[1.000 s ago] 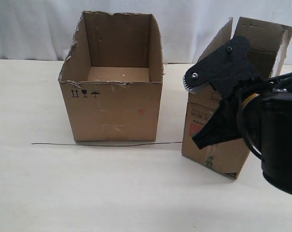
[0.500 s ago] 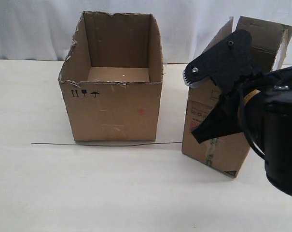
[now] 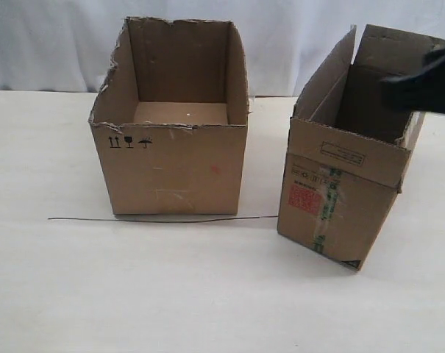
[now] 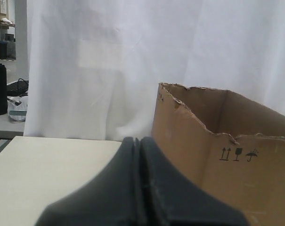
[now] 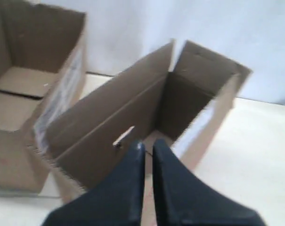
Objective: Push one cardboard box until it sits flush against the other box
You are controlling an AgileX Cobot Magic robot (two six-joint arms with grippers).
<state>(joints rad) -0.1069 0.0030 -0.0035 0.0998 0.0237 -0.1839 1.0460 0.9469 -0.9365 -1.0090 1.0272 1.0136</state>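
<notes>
In the exterior view, the cardboard box (image 3: 340, 198) stands on the surface (image 3: 207, 294) under the blurred right arm (image 3: 428, 84). The other box (image 3: 174, 173) stands to its left, apart and slightly out of square. The left wrist view shows the left pincer (image 4: 138, 141) closed and empty, with only the other box (image 4: 255, 174) ahead. The right wrist view shows the right pincer (image 5: 147, 147) all but closed and empty, above the cardboard box's open top (image 5: 133, 108). The right arm is likely nearer, so the push would go across the box's long axis.
</notes>
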